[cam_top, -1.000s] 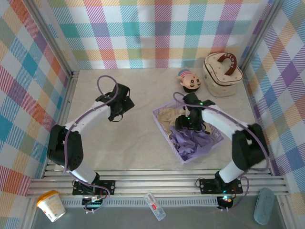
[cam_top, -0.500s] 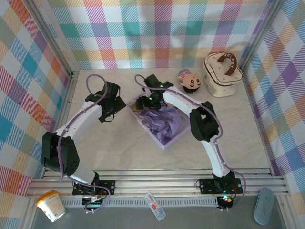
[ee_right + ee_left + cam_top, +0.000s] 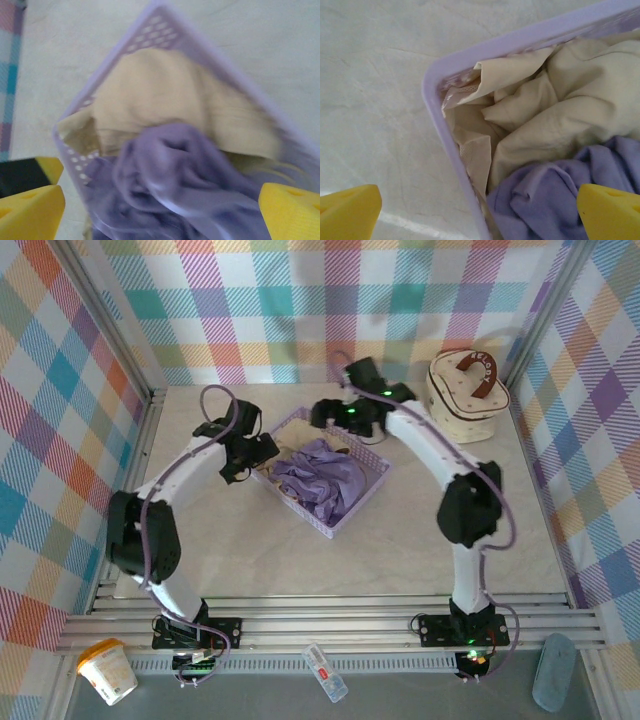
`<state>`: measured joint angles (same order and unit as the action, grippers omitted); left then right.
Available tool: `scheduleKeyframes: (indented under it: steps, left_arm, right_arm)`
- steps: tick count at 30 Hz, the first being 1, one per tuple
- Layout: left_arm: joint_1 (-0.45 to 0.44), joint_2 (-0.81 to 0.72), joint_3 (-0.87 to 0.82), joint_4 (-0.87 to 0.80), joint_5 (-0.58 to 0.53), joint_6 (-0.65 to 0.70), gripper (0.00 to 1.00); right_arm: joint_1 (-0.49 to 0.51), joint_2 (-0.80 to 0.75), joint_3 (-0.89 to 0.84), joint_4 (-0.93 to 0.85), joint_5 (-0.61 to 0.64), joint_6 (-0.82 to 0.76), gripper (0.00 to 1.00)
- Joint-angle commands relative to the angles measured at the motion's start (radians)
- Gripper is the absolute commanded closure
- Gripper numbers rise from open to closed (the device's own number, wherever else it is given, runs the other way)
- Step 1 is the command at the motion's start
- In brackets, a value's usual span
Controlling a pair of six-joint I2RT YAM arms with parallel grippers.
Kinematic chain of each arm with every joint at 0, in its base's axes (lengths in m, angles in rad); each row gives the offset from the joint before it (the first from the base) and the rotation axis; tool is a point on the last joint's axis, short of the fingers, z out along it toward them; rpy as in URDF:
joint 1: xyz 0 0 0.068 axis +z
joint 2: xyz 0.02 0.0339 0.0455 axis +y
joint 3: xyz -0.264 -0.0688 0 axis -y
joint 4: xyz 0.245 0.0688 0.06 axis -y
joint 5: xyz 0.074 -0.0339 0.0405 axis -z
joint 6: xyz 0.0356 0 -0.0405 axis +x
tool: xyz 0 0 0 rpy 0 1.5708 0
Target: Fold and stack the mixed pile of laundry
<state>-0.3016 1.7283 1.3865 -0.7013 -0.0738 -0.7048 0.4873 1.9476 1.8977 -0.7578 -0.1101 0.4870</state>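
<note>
A lavender basket (image 3: 364,502) sits cornerwise at the middle of the table (image 3: 250,550), with a crumpled purple T-shirt (image 3: 322,478) heaped inside it. The left gripper (image 3: 256,453) hangs at the basket's nine o'clock corner, and the right gripper (image 3: 332,418) hangs near its twelve o'clock corner. A cream round case (image 3: 466,398) stands at the table's two o'clock, apart from the basket.

Right wrist view is blurred: basket (image 3: 146,34) holes and cloth folds are smeared. From above, the purple T-shirt (image 3: 320,475) covers most of the beige garment (image 3: 555,115) inside the basket. The left wrist frame crops the basket's far side and the T-shirt's lower part.
</note>
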Motion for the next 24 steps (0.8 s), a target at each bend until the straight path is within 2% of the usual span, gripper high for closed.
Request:
scheduleKeyframes:
  steps: [1, 6, 9, 16, 24]
  left_arm:
    - [0.013, 0.081, 0.082, 0.02, 0.041, 0.033, 0.0]
    - [0.02, 0.171, 0.112, 0.062, 0.0, 0.033, 0.0]
    - [0.057, 0.231, 0.126, 0.07, -0.051, 0.004, 0.0]
    - [0.205, 0.354, 0.218, 0.002, -0.172, -0.128, 0.0]
    - [0.385, 0.291, 0.203, -0.052, -0.247, -0.151, 0.0]
  right_arm:
    - [-0.012, -0.124, -0.141, -0.017, 0.058, -0.008, 0.01]
    - [-0.012, -0.238, -0.351, -0.03, 0.107, 0.018, 0.01]
    - [-0.012, -0.254, -0.419, -0.021, 0.103, 0.046, 0.01]
    - [-0.012, -0.23, -0.411, -0.023, 0.084, 0.049, 0.01]
    - [-0.011, -0.203, -0.385, -0.048, 0.096, 0.032, 0.0]
